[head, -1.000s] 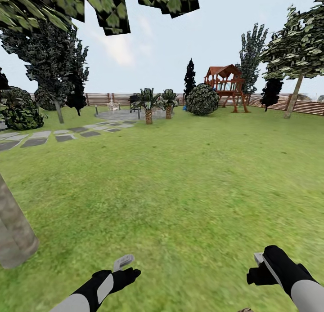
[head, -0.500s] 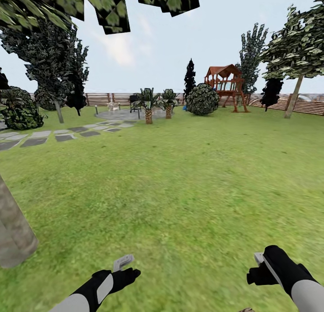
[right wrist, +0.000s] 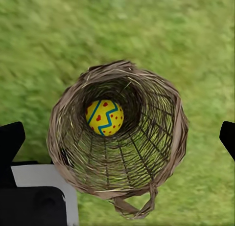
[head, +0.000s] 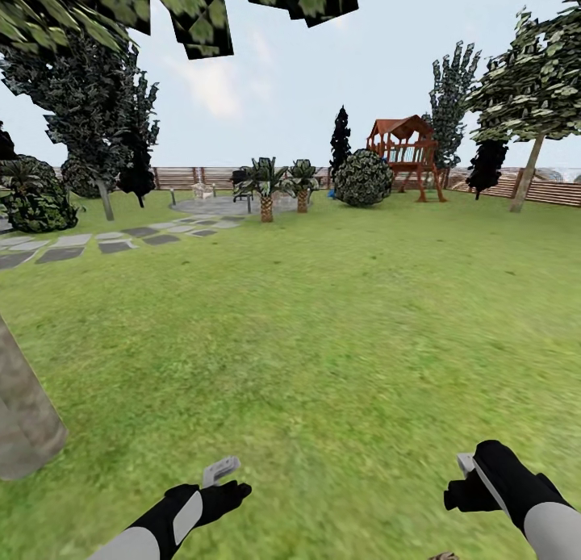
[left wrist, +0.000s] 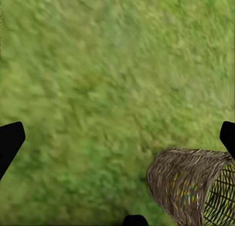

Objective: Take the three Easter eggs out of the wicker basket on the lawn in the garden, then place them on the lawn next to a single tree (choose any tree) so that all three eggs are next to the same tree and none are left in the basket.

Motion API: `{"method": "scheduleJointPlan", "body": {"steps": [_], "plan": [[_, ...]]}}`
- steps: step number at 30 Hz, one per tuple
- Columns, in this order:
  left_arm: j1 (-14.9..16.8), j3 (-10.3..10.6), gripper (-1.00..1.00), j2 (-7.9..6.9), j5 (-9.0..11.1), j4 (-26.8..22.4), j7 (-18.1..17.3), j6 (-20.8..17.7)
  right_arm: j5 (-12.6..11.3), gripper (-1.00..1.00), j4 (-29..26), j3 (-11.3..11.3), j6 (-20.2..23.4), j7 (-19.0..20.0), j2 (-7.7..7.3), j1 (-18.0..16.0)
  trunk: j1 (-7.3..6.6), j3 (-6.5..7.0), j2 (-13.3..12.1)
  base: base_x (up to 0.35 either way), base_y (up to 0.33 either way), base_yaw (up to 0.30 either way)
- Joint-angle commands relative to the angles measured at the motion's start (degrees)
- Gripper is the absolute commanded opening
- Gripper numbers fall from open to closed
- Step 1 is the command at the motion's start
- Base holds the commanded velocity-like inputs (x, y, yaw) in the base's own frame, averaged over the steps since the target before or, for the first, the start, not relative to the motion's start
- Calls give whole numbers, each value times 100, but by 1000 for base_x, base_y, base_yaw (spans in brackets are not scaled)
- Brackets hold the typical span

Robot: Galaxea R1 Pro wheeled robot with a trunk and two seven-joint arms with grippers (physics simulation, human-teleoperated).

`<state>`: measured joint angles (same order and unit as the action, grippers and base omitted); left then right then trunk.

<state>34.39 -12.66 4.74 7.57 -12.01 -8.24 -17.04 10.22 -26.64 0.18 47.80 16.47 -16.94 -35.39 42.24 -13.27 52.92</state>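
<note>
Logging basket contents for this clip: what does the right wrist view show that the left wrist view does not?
Right wrist view: it looks down into the basket, where one egg lies at the bottom; the loop handle also shows. Left wrist view: the basket's woven outside wall, with faint colour specks through the weave. Both: the basket standing on grass, framed by dark tips of an open claw.

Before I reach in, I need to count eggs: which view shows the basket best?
The right wrist view: it looks straight into the basket, showing one egg. The left wrist view shows its side; the head view, a sliver.
</note>
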Motion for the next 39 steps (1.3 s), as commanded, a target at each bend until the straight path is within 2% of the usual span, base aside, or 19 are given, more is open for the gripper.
{"method": "scheduleJointPlan", "body": {"steps": [1,13,15,21,26,30,35,39], "plan": [[3,-18,100,1,60,-12,-2,-50,60,100,-8,4,19,50,-2,-3,23,-27,48,0,0,0],[1,-13,100,-34,25,-181,-12,-122,60,100,-8,8,19,50,-1,-3,287,-242,529,0,0,0],[0,-16,100,-33,20,-447,-7,-141,70,100,-8,8,19,50,5,-3,331,-278,609,0,0,0],[2,-22,100,-54,19,-1639,-18,-197,107,100,-8,22,10,28,81,-2,463,-386,850,0,0,0],[4,-26,100,-52,22,-2203,-6,-695,105,100,-8,3,10,43,89,-3,573,-475,1050,0,0,0],[2,-31,100,-160,25,-2710,-4,-839,103,100,-8,0,10,49,86,-3,660,-547,1211,0,0,0],[0,-28,100,-220,22,-2822,-14,-936,92,100,-8,-11,10,50,57,-3,770,-637,1411,0,0,0],[-2,-16,100,-222,11,-2599,-5,-959,77,100,-8,-10,10,50,43,-3,858,-709,1572,0,0,0]]}}
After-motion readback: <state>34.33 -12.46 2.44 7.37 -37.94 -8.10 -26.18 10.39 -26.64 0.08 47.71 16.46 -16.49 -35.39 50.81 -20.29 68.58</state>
